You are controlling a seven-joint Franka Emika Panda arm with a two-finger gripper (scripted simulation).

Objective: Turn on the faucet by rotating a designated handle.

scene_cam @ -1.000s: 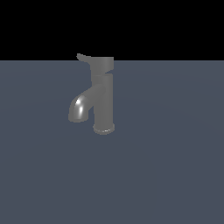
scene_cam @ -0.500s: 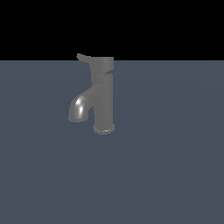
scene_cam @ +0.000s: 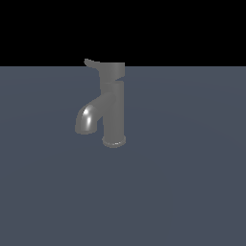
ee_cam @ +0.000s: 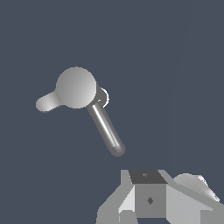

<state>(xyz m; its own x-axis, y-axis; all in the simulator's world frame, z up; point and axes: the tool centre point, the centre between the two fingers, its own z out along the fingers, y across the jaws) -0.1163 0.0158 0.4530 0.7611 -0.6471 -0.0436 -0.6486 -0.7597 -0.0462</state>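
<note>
The faucet [scene_cam: 114, 108] is a dark grey upright column on a flared base ring, with a shiny curved spout [scene_cam: 88, 117] bending down toward the exterior view's left. Its handle [scene_cam: 111, 70] caps the column, and a thin flat lever [scene_cam: 91, 63] points toward the exterior view's left. Seen from above in the wrist view, the handle [ee_cam: 75, 87] is a round cap with a short lever lobe [ee_cam: 46, 103], and the spout [ee_cam: 106, 127] is a shiny rod. Only part of my gripper [ee_cam: 148, 200] shows at the wrist view's edge, apart from the faucet. Its fingertips are hidden.
The faucet stands on a flat dark blue-grey surface [scene_cam: 182, 182] that runs to a black background. No arm shows in the exterior view.
</note>
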